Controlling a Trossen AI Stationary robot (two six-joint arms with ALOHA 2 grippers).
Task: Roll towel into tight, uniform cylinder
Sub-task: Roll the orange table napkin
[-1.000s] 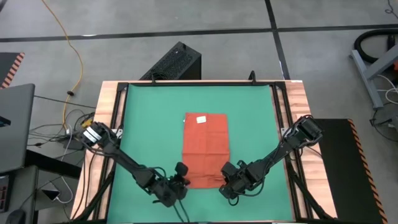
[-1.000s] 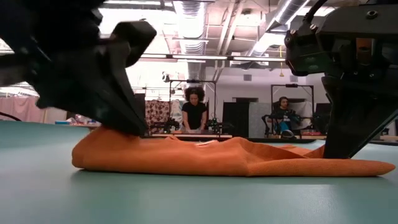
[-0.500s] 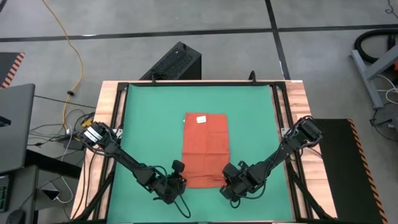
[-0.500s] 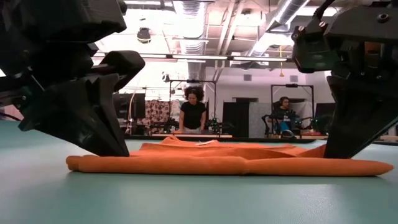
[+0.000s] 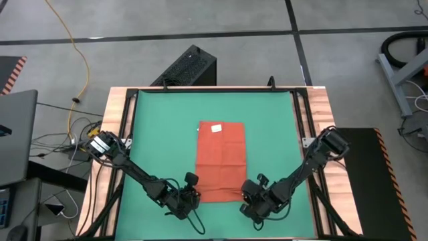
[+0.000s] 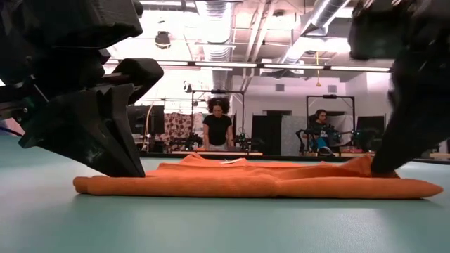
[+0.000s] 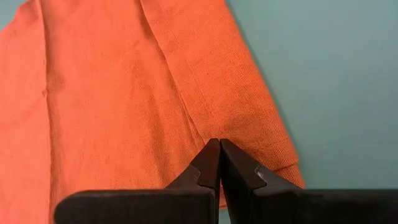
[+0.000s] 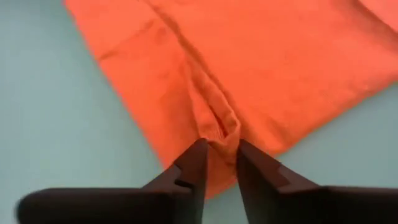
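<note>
The orange-red towel (image 5: pixel 221 161) lies flat on the green mat (image 5: pixel 160 134) as a long folded strip. Its white tag (image 5: pixel 216 128) is at the far end. Both grippers are at its near end. My left gripper (image 5: pixel 192 193) is shut at the near left corner, tips down on the cloth (image 7: pixel 219 144). My right gripper (image 5: pixel 249 194) is at the near right corner. Its fingers stand a little apart (image 8: pixel 219 146), with a small raised pucker of cloth (image 8: pixel 219 124) between the tips. In the low view the towel (image 6: pixel 260 184) lies as a low band. My left gripper meets the towel close to its near left corner (image 7: pixel 211 134), slanting down from the near side. A crease runs up to the shut tips. The cloth lies flat on the mat, and how much is pinched is hidden by the fingers. My right gripper's fingertips (image 8: pixel 194 152) flank a small upstanding fold by the near right corner (image 8: pixel 221 134), slanting down from the near side. The fold rises a little off the mat. I cannot tell whether the tips still press it.
The mat fills a table with a wooden border (image 5: pixel 319 120) and black rails. A black box (image 5: pixel 190 67) stands past the far edge, and cables lie on the floor at left. In the low view, people (image 6: pixel 219 126) sit in the room beyond.
My left gripper has sunk a little. The towel's near left end, which was held up in a hump, now lies flat on the mat. My right gripper has shifted slightly toward the table's near right corner and turned. The towel's near right corner stays slightly raised.
</note>
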